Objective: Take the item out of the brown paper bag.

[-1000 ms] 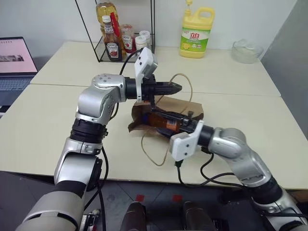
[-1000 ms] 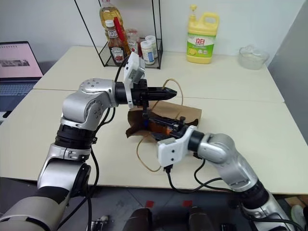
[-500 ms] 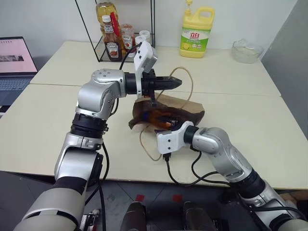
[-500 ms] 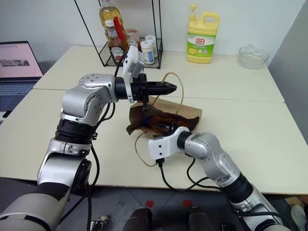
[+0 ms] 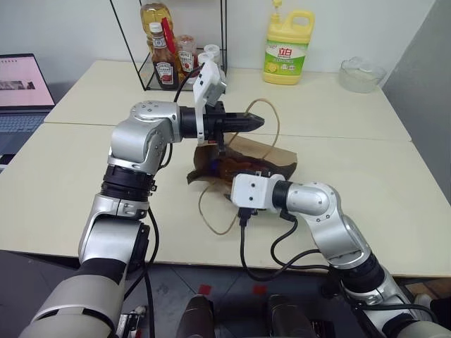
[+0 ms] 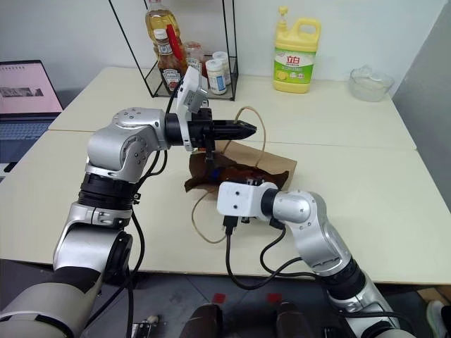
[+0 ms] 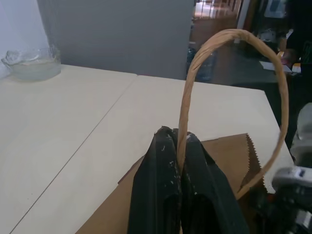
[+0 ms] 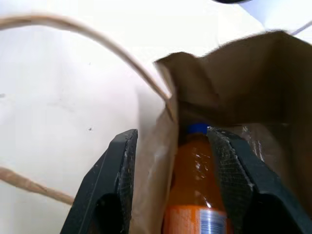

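The brown paper bag (image 5: 276, 152) lies on its side in the middle of the cream table (image 5: 77, 169). My left gripper (image 5: 259, 121) hangs level above it, shut on one cord handle (image 7: 234, 36), which lifts the bag's upper rim. My right gripper (image 8: 171, 132) is at the bag's mouth and stands open. One finger (image 8: 119, 165) is outside the bag's side wall, the other (image 8: 229, 170) inside beside the item. The item (image 8: 195, 185), an orange bottle with a blue cap, lies in the bag between the fingers, cap end deepest.
The bag's second cord handle (image 5: 211, 218) loops loose on the table toward the front edge. Along the back stand a wire rack of sauce bottles (image 5: 169, 60), a yellow detergent jug (image 5: 287, 48) and a glass bowl (image 5: 361, 74). A laptop (image 5: 21, 91) sits at the far left.
My right wrist has rolled and the gripper has pushed a little further in at the bag's mouth. The left gripper has kept still with the handle.
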Motion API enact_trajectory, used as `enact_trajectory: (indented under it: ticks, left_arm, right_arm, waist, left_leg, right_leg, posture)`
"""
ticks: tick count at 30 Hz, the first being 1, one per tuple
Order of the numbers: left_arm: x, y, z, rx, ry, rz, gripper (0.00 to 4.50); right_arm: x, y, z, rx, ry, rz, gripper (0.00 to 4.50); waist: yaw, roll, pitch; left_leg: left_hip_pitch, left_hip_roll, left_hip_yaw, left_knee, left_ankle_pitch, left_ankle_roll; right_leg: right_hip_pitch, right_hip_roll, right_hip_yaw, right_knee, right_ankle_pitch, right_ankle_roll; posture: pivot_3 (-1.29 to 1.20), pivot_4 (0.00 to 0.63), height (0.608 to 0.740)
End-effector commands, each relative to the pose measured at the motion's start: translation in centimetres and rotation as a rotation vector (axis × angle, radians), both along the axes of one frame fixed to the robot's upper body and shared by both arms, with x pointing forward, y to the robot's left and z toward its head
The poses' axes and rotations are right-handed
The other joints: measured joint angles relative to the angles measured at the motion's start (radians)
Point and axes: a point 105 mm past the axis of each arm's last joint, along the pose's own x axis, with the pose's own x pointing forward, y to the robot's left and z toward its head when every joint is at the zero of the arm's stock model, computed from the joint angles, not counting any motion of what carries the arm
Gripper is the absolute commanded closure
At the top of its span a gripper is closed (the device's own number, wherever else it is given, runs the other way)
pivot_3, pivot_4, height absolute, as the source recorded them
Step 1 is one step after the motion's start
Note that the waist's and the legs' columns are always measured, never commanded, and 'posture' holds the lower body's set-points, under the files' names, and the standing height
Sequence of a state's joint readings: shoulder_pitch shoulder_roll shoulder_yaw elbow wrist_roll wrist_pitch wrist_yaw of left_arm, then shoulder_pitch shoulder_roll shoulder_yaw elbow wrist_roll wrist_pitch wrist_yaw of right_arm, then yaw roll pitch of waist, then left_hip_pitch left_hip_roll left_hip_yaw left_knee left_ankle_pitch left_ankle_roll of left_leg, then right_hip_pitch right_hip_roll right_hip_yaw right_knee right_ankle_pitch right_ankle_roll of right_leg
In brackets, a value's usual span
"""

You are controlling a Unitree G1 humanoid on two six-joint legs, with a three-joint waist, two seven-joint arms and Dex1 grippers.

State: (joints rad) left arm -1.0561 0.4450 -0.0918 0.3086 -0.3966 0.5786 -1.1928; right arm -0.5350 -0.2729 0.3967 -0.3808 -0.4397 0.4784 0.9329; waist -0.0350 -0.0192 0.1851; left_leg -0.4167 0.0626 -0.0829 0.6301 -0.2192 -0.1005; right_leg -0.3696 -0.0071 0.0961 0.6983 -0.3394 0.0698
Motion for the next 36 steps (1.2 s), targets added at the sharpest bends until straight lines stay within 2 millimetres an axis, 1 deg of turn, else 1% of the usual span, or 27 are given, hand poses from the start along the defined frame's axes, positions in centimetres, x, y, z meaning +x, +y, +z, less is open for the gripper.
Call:
enact_trajectory:
  ticks: [1,7,10,17,19,22,25,29,32,35,36]
  left_arm:
    - [-0.8,-0.2,2.0,-0.024,-0.059,-0.039,4.50]
    - [-1.0,-0.3,2.0,-0.021,-0.057,-0.048,4.50]
    - [-1.1,-0.3,2.0,-0.019,-0.055,-0.050,4.50]
    - [-1.3,-0.2,1.8,-0.017,-0.048,-0.052,4.50]
    - [-1.3,-0.1,1.8,-0.016,-0.047,-0.053,4.50]
    - [-1.3,-0.2,1.7,-0.016,-0.046,-0.056,4.50]
    - [-1.4,-0.3,1.7,-0.016,-0.045,-0.059,4.50]
    - [-1.3,-0.2,1.7,-0.017,-0.044,-0.057,4.50]
    - [-1.3,-0.1,1.8,-0.017,-0.043,-0.053,4.50]
    - [-1.2,-0.1,1.8,-0.017,-0.043,-0.051,4.50]
    - [-1.2,0.0,1.8,-0.018,-0.043,-0.050,4.50]
  right_arm:
    - [1.0,0.1,1.0,0.067,0.023,-0.055,2.15]
    - [2.4,1.1,0.8,0.117,0.075,-0.115,2.15]
    - [2.3,1.5,1.5,0.203,0.140,-0.123,2.15]
    - [2.2,1.8,2.1,0.305,0.259,-0.137,2.15]
    - [2.5,1.6,2.2,0.308,0.247,-0.160,2.15]
    - [3.5,1.2,1.7,0.257,0.173,-0.211,2.15]
    - [3.9,1.1,1.2,0.177,0.099,-0.211,2.15]
    - [4.2,1.2,0.9,0.101,0.023,-0.194,2.15]
    - [4.0,1.5,0.8,0.061,0.004,-0.173,1.53]
    - [3.9,1.8,0.5,-0.016,-0.032,-0.152,0.58]
    - [3.8,1.9,0.4,-0.048,-0.051,-0.142,0.19]
  waist:
    - [-0.001,0.000,0.000]
    - [-0.005,0.000,0.000]
    - [-0.006,0.000,0.000]
    - [-0.007,0.000,0.000]
    - [-0.008,0.000,0.000]
    - [-0.008,0.000,0.000]
    - [-0.007,0.000,0.000]
    - [-0.009,0.000,0.000]
    - [-0.009,0.000,0.000]
    - [-0.010,0.000,0.000]
    - [-0.010,0.000,0.000]
  left_leg:
    - [0.000,0.000,0.000,0.000,0.000,0.000]
    - [0.000,0.000,0.000,0.000,0.000,0.000]
    - [0.000,0.000,0.000,0.000,0.000,0.000]
    - [0.000,0.000,0.000,-0.001,0.000,0.000]
    - [0.000,0.000,0.000,-0.001,0.000,0.000]
    - [-0.001,0.000,0.000,-0.001,-0.001,0.002]
    - [-0.001,0.000,0.000,-0.001,-0.001,0.002]
    - [-0.001,0.000,0.000,-0.001,-0.001,0.002]
    - [-0.001,0.000,0.000,-0.001,-0.001,0.002]
    - [-0.001,0.000,0.000,-0.001,-0.001,0.002]
    - [-0.001,0.000,0.000,-0.001,-0.001,0.002]
  right_leg:
    - [0.000,0.000,0.000,0.000,0.000,0.000]
    - [-0.001,0.000,0.000,0.000,0.000,0.000]
    - [-0.001,0.000,0.000,0.000,0.000,0.000]
    - [-0.001,0.000,0.000,0.000,0.000,0.000]
    - [-0.001,0.000,0.000,0.000,0.000,0.000]
    - [-0.002,0.000,0.000,0.000,0.000,0.000]
    - [-0.002,0.000,0.000,0.000,0.000,0.000]
    - [-0.002,0.000,0.000,0.000,0.000,0.000]
    - [-0.002,0.000,0.000,0.000,0.000,0.000]
    - [-0.002,0.000,0.000,0.000,0.000,0.000]
    - [-0.002,0.000,0.000,0.000,0.000,0.000]
  posture:
    - [0.00,0.150,0.740]
    - [0.00,0.150,0.740]
    - [0.00,0.150,0.740]
    - [0.00,0.150,0.740]
    - [0.00,0.150,0.740]
    - [0.00,0.150,0.740]
    - [0.00,0.150,0.740]
    - [0.00,0.150,0.740]
    - [0.00,0.150,0.740]
    - [0.00,0.150,0.740]
    - [0.00,0.150,0.740]
